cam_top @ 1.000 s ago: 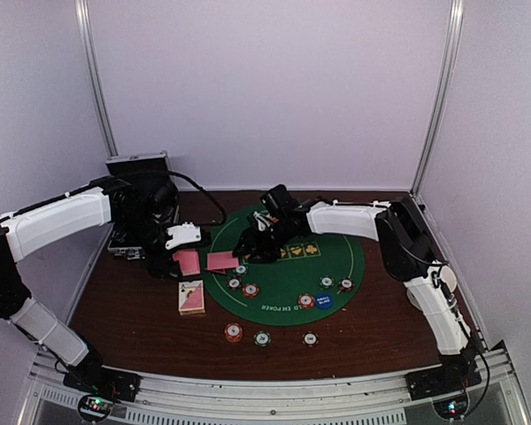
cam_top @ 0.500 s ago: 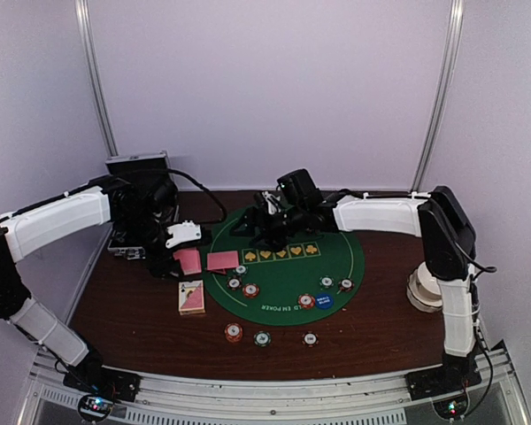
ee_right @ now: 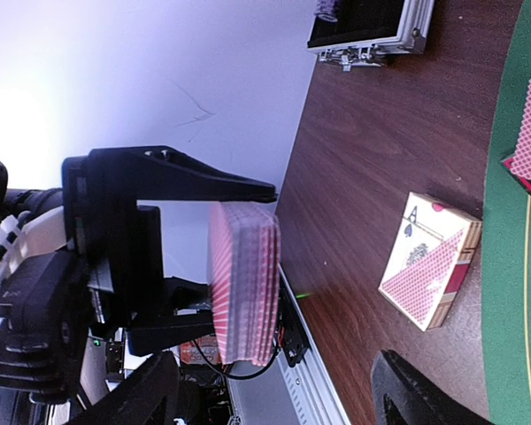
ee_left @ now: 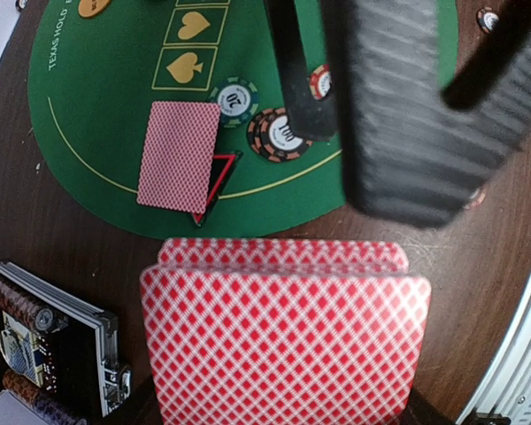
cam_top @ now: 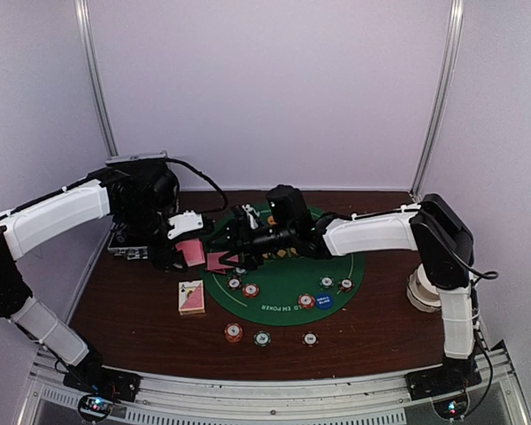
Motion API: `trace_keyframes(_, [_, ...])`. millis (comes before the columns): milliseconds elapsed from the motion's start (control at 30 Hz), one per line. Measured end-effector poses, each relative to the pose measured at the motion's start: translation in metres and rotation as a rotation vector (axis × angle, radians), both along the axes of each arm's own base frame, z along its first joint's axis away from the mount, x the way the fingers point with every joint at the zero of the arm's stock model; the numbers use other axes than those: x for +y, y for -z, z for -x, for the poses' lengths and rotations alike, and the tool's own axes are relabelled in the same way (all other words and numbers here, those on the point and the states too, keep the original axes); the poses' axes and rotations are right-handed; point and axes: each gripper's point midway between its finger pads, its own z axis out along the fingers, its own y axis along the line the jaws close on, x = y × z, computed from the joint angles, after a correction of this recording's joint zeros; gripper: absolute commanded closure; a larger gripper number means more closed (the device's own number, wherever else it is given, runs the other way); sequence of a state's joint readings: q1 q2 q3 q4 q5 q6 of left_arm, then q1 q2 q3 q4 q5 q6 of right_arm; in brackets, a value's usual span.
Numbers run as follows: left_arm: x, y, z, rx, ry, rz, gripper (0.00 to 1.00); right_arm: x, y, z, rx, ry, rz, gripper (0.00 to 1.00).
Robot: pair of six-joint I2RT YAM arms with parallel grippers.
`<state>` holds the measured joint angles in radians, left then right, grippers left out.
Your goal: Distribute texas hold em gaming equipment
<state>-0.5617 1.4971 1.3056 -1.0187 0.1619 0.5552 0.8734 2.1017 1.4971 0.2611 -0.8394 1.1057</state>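
Note:
My left gripper [cam_top: 184, 250] is shut on a deck of pink-red-backed cards [ee_left: 283, 336], held on edge above the table left of the green mat [cam_top: 336, 257]. In the right wrist view the deck [ee_right: 243, 283] sits between the left gripper's black fingers [ee_right: 177, 181]. My right gripper [cam_top: 234, 241] is open and empty, its jaws pointed at the deck, a little apart from it. One card [ee_left: 179, 155] lies face down on the mat over a black-red triangle [ee_left: 214, 184]. Striped chips [cam_top: 250, 289] and a blue disc [cam_top: 324, 300] lie on the mat; three chips [cam_top: 262, 337] lie on the wood in front.
A card box [cam_top: 191, 297] lies on the wood by the mat's left edge. The open silver-edged black case [cam_top: 128, 246] stands at the back left. A white roll [cam_top: 422, 292] sits at the right. An orange disc [ee_left: 93, 7] is on the mat's far side.
The right arm has swung left from the mat's back, so its open gripper now faces the deck. The left gripper has lifted the deck slightly toward it.

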Motion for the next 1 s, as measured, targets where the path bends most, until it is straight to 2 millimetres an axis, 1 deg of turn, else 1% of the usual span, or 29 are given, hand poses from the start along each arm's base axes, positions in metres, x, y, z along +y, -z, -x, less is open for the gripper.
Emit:
trace_keyframes(200, [0.000,0.001,0.000,0.006,-0.005,-0.001,0.93,0.011,-0.011,0.008,0.011,-0.024,-0.055,0.24])
trace_keyframes(433, [-0.002,-0.003,-0.001,0.000,-0.006,0.008,0.93,0.024,-0.007,0.009,0.033,-0.041,-0.073,0.25])
trace_keyframes(633, [-0.003,-0.002,0.000,0.012,-0.003,0.011,0.94,0.036,-0.006,0.009,0.045,-0.054,-0.085,0.25])
trace_keyframes(800, [-0.004,-0.004,0.000,0.013,-0.005,0.016,0.94,0.049,-0.003,0.008,0.057,-0.067,-0.093,0.26])
trace_keyframes(900, [-0.004,-0.005,0.000,0.011,-0.005,0.018,0.94,0.055,0.002,0.012,0.064,-0.082,-0.090,0.28])
trace_keyframes(1000, [-0.004,-0.005,0.000,0.012,-0.005,0.017,0.94,0.058,0.005,0.013,0.070,-0.088,-0.086,0.31])
